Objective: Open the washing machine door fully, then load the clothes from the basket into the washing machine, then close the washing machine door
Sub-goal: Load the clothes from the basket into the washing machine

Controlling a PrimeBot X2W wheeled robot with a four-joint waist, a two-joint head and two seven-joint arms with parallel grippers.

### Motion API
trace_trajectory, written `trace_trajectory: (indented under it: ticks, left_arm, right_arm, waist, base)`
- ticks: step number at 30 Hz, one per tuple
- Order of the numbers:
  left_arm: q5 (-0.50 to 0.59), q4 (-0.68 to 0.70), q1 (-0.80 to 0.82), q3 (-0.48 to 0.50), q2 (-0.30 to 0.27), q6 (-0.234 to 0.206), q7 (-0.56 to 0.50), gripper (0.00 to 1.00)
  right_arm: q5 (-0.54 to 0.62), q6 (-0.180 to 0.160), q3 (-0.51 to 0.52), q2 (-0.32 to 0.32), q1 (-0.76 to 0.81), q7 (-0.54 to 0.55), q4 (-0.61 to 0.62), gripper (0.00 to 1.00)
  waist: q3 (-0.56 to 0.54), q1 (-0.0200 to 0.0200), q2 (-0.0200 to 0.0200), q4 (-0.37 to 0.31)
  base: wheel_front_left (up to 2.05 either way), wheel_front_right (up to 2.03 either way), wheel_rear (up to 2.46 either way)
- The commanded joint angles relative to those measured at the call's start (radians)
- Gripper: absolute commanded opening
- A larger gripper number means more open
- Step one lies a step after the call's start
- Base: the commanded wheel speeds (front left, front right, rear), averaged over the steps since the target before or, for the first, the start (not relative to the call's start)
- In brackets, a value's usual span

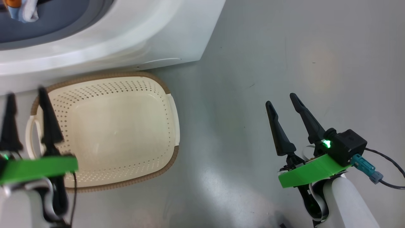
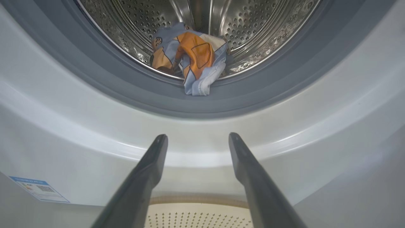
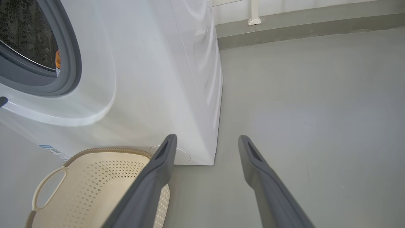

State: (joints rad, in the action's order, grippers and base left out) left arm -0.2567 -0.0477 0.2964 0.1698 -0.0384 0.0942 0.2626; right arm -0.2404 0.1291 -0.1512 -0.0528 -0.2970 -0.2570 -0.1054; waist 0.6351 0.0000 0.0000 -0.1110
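Note:
The cream basket [image 1: 120, 133] with its brown rim stands on the floor against the white washing machine [image 1: 133, 34] and holds nothing. The clothes [image 2: 193, 57], light blue and orange, lie at the front of the steel drum [image 2: 259, 28], one end draped over the grey gasket [image 2: 110, 76]. A corner of the clothes [image 1: 20, 9] peeks out in the head view. My left gripper [image 1: 27, 98] hangs open over the basket's left side, pointing at the machine front. My right gripper [image 1: 281, 99] is open above bare floor, right of the basket. The washing machine door is out of view.
Grey floor [image 1: 284, 57] stretches to the right of the machine. A wall base with a white pipe [image 3: 254, 12] runs behind it. A blue label sticker [image 2: 39, 189] sits at the machine's lower corner. A black cable [image 1: 386, 164] trails from my right wrist.

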Motion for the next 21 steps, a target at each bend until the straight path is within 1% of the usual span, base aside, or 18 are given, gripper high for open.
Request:
trace_trajectory:
  ticks: [1, 5, 11, 15, 21]
  left_arm:
    - [0.002, 0.014, 0.028, 0.034, -0.030, 0.005, -0.001, 1.00]
    - [0.010, -0.024, 0.133, 0.027, -0.075, 0.011, -0.009, 1.00]
    - [0.006, -0.105, 0.305, 0.011, -0.144, 0.016, -0.076, 1.00]
    - [-0.004, -0.186, 0.405, -0.002, -0.174, 0.017, -0.160, 1.00]
    - [-0.016, -0.337, 0.538, -0.017, -0.208, 0.000, -0.331, 1.00]
  right_arm:
    - [-0.007, 0.002, -0.029, 0.003, 0.025, -0.005, 0.018, 1.00]
    - [-0.012, 0.002, -0.029, 0.003, 0.026, -0.005, 0.018, 1.00]
    - [-0.019, 0.002, -0.035, 0.003, 0.022, -0.005, 0.018, 1.00]
    - [-0.027, 0.002, -0.036, 0.003, 0.023, -0.005, 0.018, 1.00]
    - [-0.034, 0.002, -0.033, 0.003, 0.032, -0.005, 0.020, 1.00]
  waist:
    - [-0.002, 0.0000, 0.0000, -0.005]
    - [-0.003, 0.0000, 0.0000, -0.015]
    - [0.001, 0.0000, 0.0000, -0.031]
    - [0.002, 0.0000, 0.0000, -0.040]
    - [0.002, 0.0000, 0.0000, -0.047]
  base:
    - [0.00, 0.00, 0.00]
    - [0.00, 0.00, 0.00]
    - [0.00, 0.00, 0.00]
    - [0.00, 0.00, 0.00]
    - [0.00, 0.00, 0.00]
